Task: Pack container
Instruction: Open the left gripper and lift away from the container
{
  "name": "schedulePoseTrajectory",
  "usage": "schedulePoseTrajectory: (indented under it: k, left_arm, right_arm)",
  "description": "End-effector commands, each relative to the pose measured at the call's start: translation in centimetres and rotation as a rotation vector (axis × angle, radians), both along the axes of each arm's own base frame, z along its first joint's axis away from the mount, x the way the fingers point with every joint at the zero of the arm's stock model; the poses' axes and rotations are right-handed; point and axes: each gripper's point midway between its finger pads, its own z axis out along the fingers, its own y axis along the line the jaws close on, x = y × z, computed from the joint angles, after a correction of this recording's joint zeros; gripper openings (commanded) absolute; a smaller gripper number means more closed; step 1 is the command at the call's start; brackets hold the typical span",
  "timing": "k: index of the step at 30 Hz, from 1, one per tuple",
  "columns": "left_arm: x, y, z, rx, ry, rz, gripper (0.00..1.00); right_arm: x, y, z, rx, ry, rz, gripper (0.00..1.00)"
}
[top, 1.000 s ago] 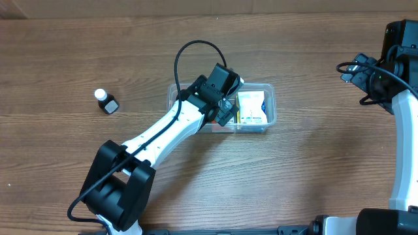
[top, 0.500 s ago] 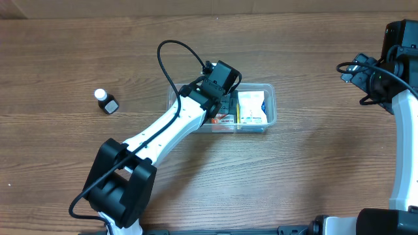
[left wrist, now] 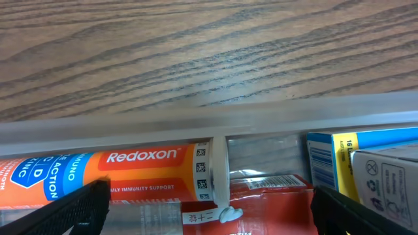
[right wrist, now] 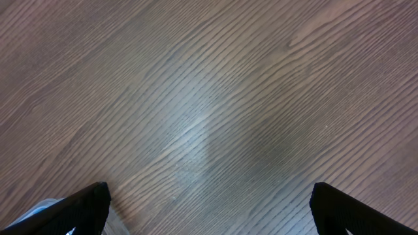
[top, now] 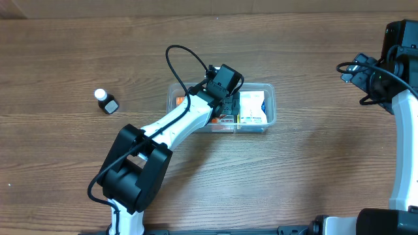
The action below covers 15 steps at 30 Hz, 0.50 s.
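The clear plastic container (top: 271, 104) stands at the table's middle. It holds an orange Redoxon tube (left wrist: 130, 166), a red box (left wrist: 274, 196) and a blue and white box (top: 251, 108), which also shows in the left wrist view (left wrist: 366, 170). My left gripper (top: 228, 98) is low over the container's middle, above the tube and the red box. Its fingers (left wrist: 209, 209) are spread wide and hold nothing. The container's far wall (left wrist: 209, 121) crosses the left wrist view. My right gripper (top: 356, 72) is open and empty at the far right, over bare wood (right wrist: 209, 205).
A small bottle with a white cap (top: 106, 102) lies on the wooden table to the left of the container. The left arm's black cable loops above the container's far left corner (top: 171, 59).
My left gripper has moved a little lower and its arm has swung to the right. The right arm has not moved.
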Motion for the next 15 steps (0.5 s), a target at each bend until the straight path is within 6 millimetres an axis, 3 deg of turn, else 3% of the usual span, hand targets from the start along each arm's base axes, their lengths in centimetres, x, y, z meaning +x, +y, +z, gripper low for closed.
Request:
schedulePoseTrajectory:
  k: [1,10,15]
  left_arm:
    - [0.69,-0.23,-0.21,-0.013,-0.008,0.016,1.00]
    - [1.53,-0.83,0.38,-0.029,-0.050,-0.007,1.00]
    - [1.42,-0.75,-0.51,-0.018,-0.035,-0.007,0.97]
  right_arm:
    - [0.26,-0.08,0.77,-0.003,-0.027,-0.005,1.00]
    - [0.26,-0.08,0.77,-0.003,-0.027,-0.005,1.00]
    - [0.26,-0.08,0.77,-0.003,-0.027,-0.005,1.00]
